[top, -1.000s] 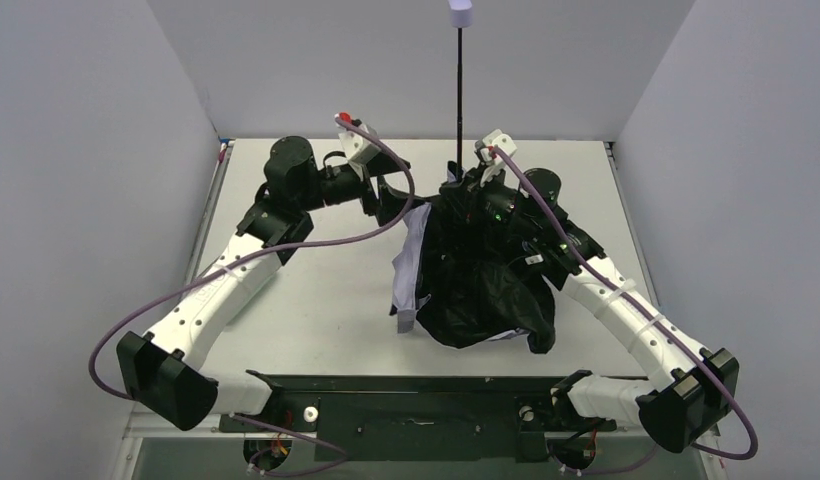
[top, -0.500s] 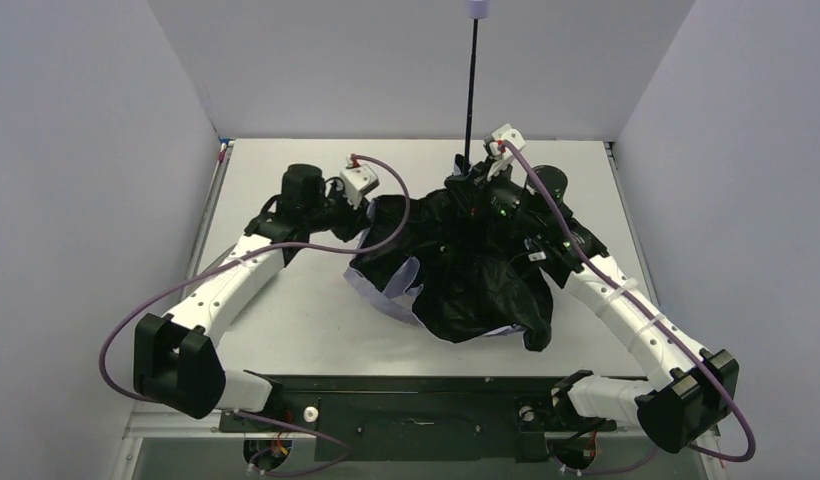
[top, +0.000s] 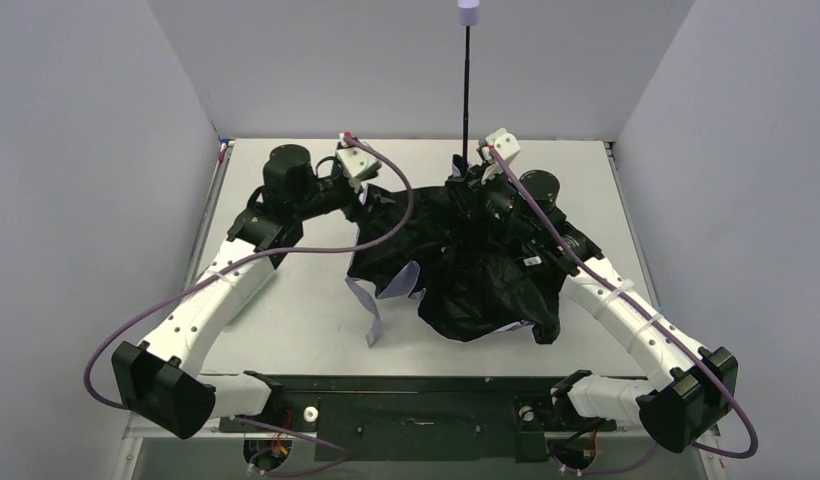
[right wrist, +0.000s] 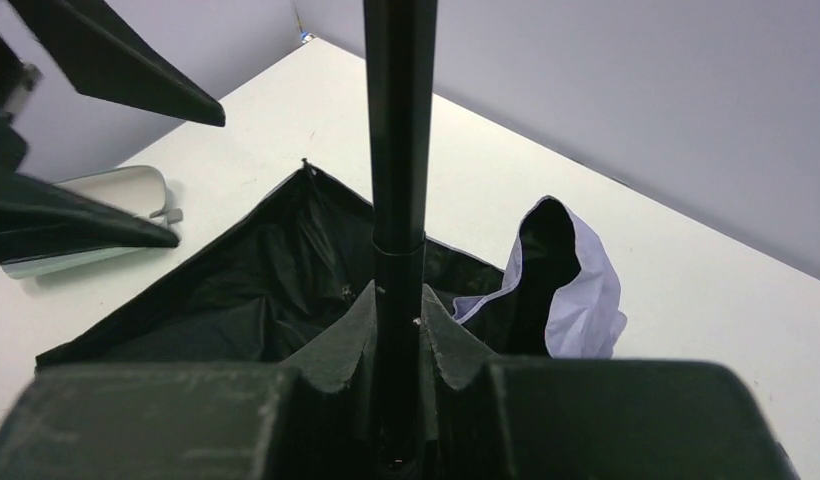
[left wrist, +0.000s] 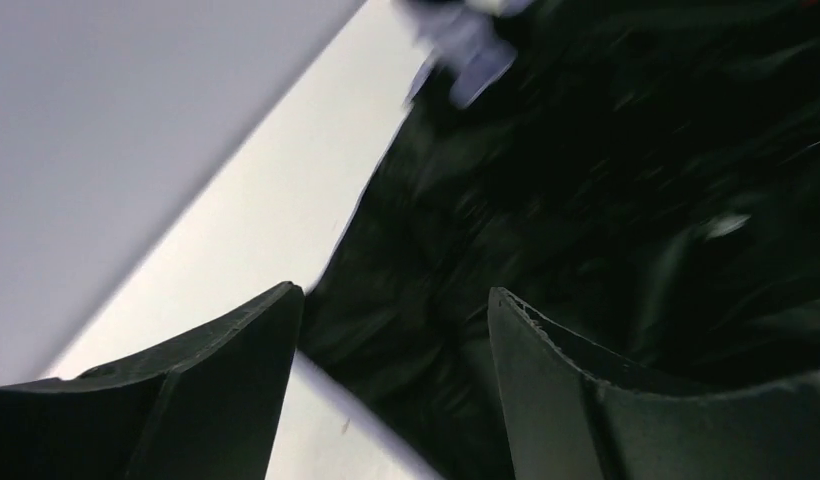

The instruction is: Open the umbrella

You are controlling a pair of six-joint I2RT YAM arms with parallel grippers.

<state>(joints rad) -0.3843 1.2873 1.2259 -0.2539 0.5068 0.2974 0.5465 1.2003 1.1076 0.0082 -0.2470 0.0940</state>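
On the surface [top: 286, 320], centre, your umbrella [top: 476, 260] sits half-spread: its canopy [top: 386, 240] reaches farther toward 9 o'clock than a second ago, so opening advances. Your right pincer [right wrist: 398, 330] clenches the upright shaft [top: 466, 90]; your left pincer [left wrist: 396, 330] gapes, released.

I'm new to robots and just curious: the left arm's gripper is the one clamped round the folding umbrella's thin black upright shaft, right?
Not the left: the right gripper is clamped round the thin black upright shaft, as the right wrist view shows. The left gripper is open by the black canopy lining.
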